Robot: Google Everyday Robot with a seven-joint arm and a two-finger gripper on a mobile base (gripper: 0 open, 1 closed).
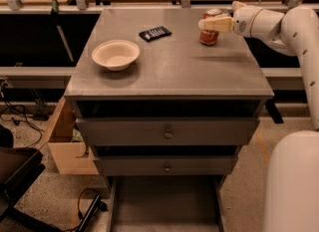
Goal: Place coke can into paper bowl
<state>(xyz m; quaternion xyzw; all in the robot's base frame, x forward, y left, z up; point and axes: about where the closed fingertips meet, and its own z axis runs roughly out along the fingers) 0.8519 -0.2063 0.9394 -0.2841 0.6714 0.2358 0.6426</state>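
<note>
The red coke can (209, 37) stands upright on the grey cabinet top (169, 66), at its far right. My gripper (204, 21) reaches in from the right at the can's upper half. Its near finger (215, 24) crosses in front of the can and the far finger is hidden behind it, so the can sits between open jaws. The cream paper bowl (115, 54) sits empty on the left of the top, well apart from the can.
A small dark flat rectangular object (155, 33) lies at the back, between bowl and can. The cabinet has three drawers (168, 134) below, the bottom one open. A cardboard box (67, 146) stands on the floor at the left. Metal rails run behind.
</note>
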